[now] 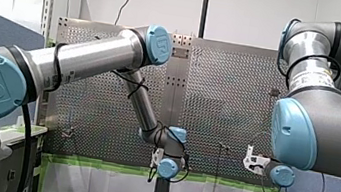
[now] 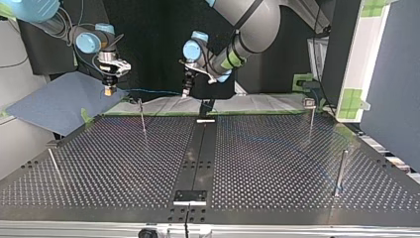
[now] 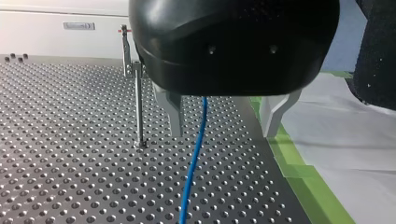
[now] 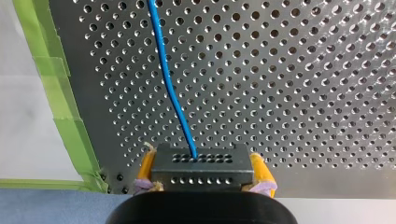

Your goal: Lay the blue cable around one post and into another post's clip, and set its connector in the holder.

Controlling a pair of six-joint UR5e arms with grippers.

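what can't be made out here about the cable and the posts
Left wrist view: the blue cable passes between my left claw's open fingers; the claw's black body hides its run above them.
Right wrist view: my right claw is shut on the connector; the cable's far end is cut off by the edge.
Top view: clips on the posts are too small to read.
Front view: the cable is too thin to trace.

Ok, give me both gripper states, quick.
My left gripper: open, blue cable running through the gap.
My right gripper: shut on the cable's black connector.
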